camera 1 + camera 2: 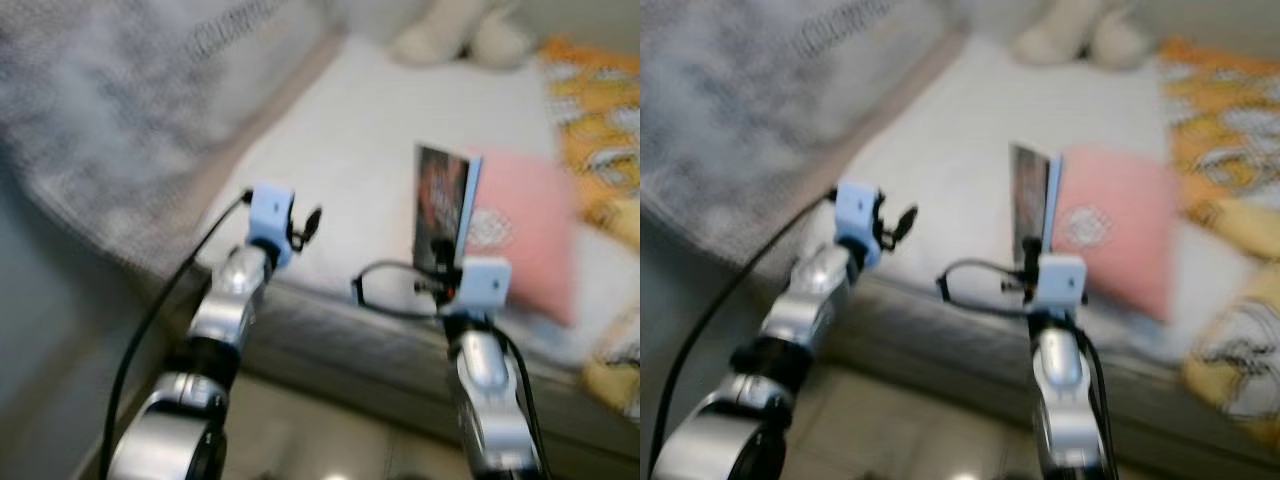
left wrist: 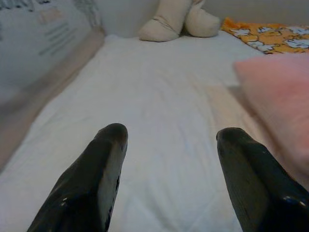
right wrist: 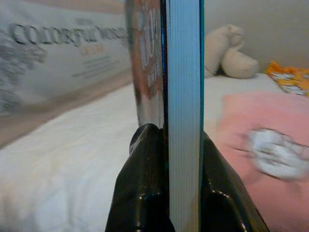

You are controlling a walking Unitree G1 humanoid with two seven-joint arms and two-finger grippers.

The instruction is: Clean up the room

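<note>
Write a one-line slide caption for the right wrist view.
Right tool clamps a book upright above the white bed, pink pillow beside.

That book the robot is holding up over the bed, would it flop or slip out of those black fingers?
The book probably stays stiff: it stands upright with straight edges while the right gripper pinches only its lower edge. Its cover looks glossy, so it could slip somewhat. Let go, it would likely topple flat onto the white mattress.
</note>
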